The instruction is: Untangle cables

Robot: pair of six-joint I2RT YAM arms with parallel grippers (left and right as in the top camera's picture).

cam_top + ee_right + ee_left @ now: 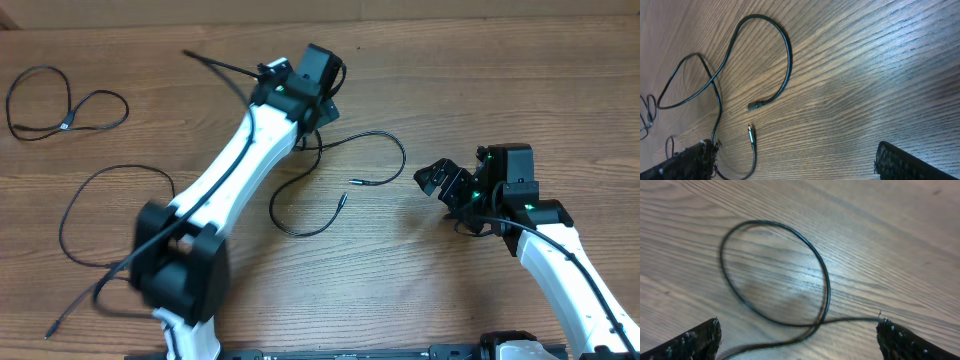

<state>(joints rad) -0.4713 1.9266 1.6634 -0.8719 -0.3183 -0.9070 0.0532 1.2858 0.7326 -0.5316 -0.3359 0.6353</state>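
Black cables [375, 133] lie loose on the table [500, 80]: 1 looped far left, 1 at left, 1 mid-table with 2 plug ends [754, 105]. The left gripper [800, 340] hangs over a cable loop, fingers apart, holding nothing. The right gripper [795, 160] gapes too, near the plug ends.

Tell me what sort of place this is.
Probably a robotics lab workbench: a white-and-black left robot arm and a matching right robot arm stand at a wood-grain tabletop, with thin black cables lying loose on it.
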